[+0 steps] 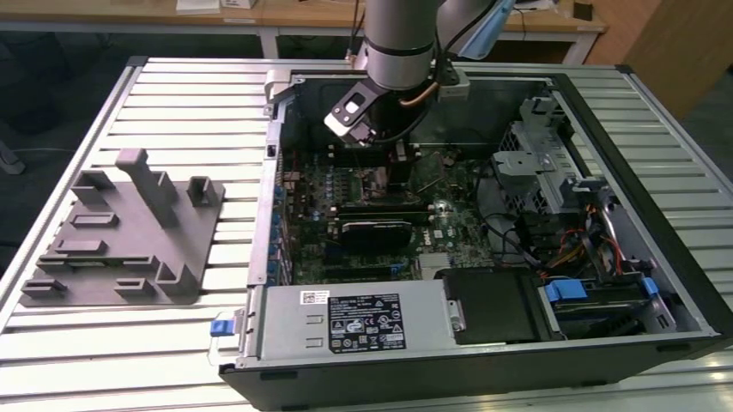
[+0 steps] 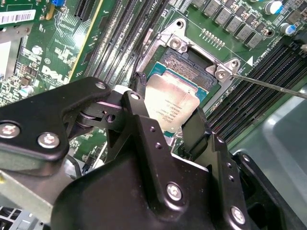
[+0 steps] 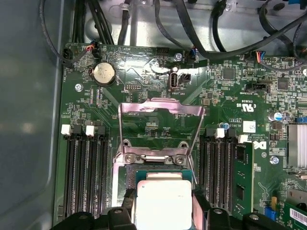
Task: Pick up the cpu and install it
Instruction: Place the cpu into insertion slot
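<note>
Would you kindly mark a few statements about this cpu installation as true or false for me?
1. The gripper grips the cpu between its fingers. True.
2. The load plate of the socket is closed flat. False: it stands raised open.
3. The cpu is outside the computer case. False: it is inside the case, held at the socket.
4. A round coin cell sits on the motherboard. True.
</note>
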Tool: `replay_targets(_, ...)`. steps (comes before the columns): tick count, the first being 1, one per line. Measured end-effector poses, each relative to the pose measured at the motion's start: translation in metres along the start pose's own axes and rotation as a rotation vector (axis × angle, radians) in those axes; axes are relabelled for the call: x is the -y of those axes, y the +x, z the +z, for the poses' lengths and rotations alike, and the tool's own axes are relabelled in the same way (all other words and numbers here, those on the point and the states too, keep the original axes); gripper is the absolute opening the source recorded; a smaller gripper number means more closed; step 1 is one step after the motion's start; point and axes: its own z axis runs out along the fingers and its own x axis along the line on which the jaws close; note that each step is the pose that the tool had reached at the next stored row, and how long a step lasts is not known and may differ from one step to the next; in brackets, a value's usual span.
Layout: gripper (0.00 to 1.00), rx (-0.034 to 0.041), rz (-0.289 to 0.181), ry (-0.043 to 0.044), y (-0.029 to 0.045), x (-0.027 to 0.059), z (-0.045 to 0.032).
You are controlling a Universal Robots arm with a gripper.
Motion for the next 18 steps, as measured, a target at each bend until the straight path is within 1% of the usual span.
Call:
replay_targets(7, 0.54, -0.0067, 0.0, -0.0004, 0.0007, 0.0002, 0.002)
replay_targets(18, 0.54, -0.0067, 0.002, -0.0002, 0.0008, 0.0013, 0.0042)
